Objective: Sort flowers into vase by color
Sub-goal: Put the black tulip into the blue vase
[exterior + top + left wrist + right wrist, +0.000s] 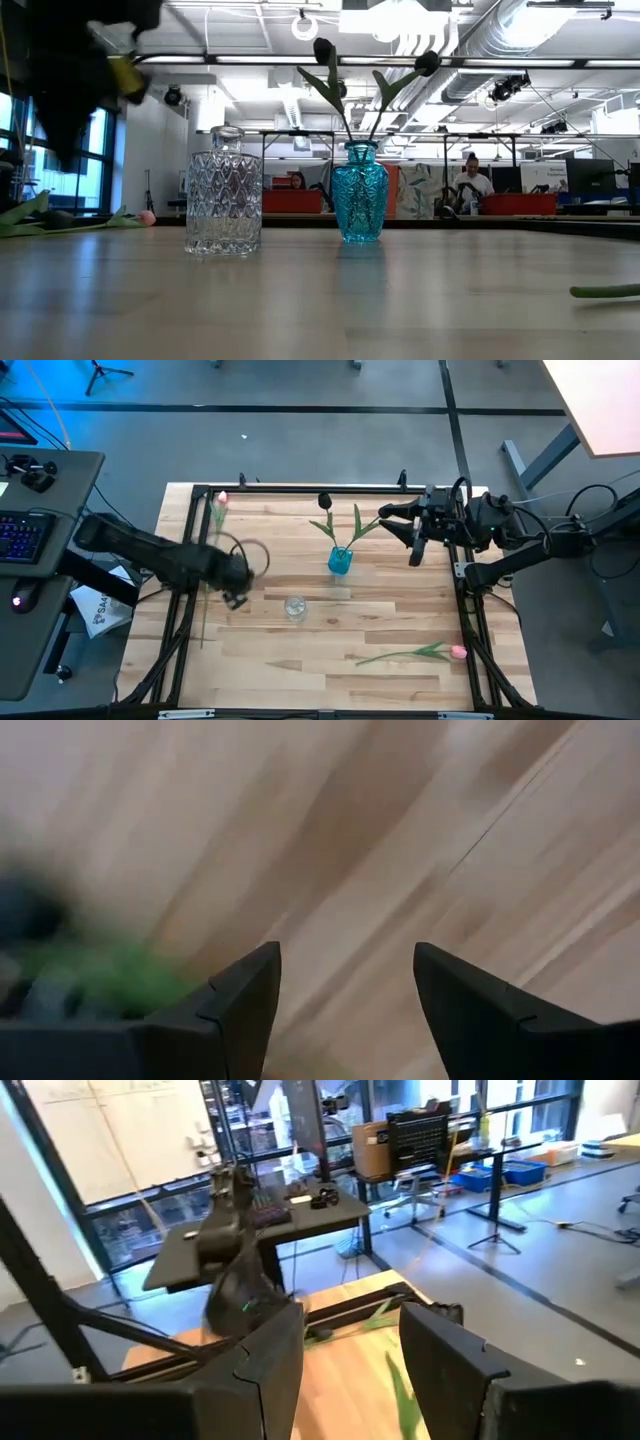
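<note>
**Left tool hovers beside a pink tulip**

The left tool, fingers spread and empty, hangs just beside the pink tulip along the counter's left edge — stem running near-to-far. The other pink lies near-right (closer to the right arm, parked far-right). The clear vase waits between.

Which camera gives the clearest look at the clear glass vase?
The low view: the clear glass vase stands side-on and empty, its diamond pattern plain, left of the blue vase. The high view shows it only from above as a small ring. Neither wrist view shows it.
</note>
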`<action>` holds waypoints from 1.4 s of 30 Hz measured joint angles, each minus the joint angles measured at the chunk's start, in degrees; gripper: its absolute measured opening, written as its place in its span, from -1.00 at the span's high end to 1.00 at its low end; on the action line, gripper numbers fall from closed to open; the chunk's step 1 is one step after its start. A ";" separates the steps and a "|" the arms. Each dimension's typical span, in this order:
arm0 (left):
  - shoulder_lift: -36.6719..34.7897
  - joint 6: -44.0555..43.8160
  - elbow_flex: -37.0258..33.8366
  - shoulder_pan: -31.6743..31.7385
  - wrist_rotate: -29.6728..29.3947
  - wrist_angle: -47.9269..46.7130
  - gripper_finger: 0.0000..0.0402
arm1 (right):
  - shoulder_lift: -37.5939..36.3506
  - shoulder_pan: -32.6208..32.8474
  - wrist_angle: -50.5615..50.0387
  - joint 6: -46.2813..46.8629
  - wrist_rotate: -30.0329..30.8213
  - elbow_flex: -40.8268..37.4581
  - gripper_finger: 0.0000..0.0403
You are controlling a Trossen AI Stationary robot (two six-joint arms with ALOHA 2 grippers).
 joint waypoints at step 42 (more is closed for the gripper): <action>33.29 31.57 -4.37 3.54 11.69 -3.51 1.00 | 7.89 -5.25 -3.62 0.05 -0.98 0.00 0.20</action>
